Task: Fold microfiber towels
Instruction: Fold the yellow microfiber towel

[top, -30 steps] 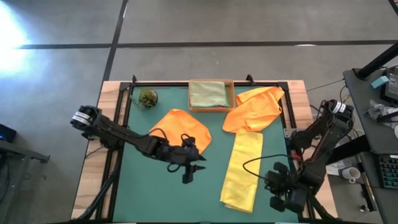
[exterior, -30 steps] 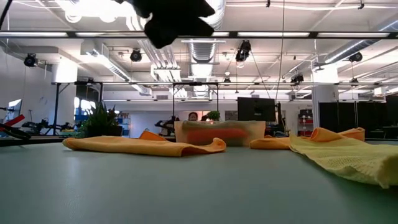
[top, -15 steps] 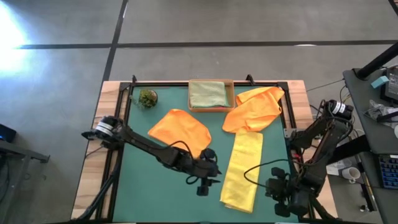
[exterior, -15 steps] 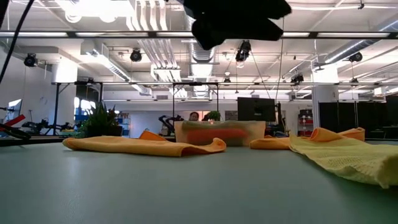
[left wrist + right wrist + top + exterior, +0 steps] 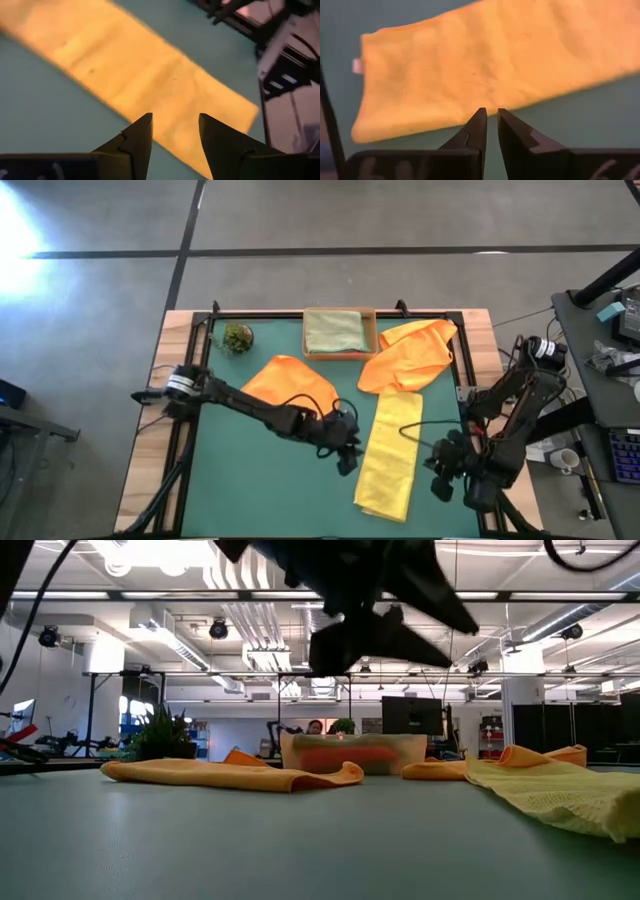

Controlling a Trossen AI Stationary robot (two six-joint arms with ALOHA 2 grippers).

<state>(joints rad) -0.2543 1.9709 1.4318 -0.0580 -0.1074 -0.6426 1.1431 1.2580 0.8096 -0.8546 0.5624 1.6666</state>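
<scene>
Beside the yellow towel (image 5: 389, 452), left gripper (image 5: 349, 461) newly arrived, fingers apart, right gripper (image 5: 441, 480) fingers parting.

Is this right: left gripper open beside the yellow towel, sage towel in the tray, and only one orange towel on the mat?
Not quite. The high view shows two orange towels: one mid-mat, another near the tray. The rest holds: left gripper open beside the yellow towel, sage towel in the tray.

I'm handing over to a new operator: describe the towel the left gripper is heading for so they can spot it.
On the green mat, look right of centre, below the cardboard tray. The yellow towel lies there as a long folded strip, beside the open left gripper. Its orange neighbours are darker and lie loose.
</scene>
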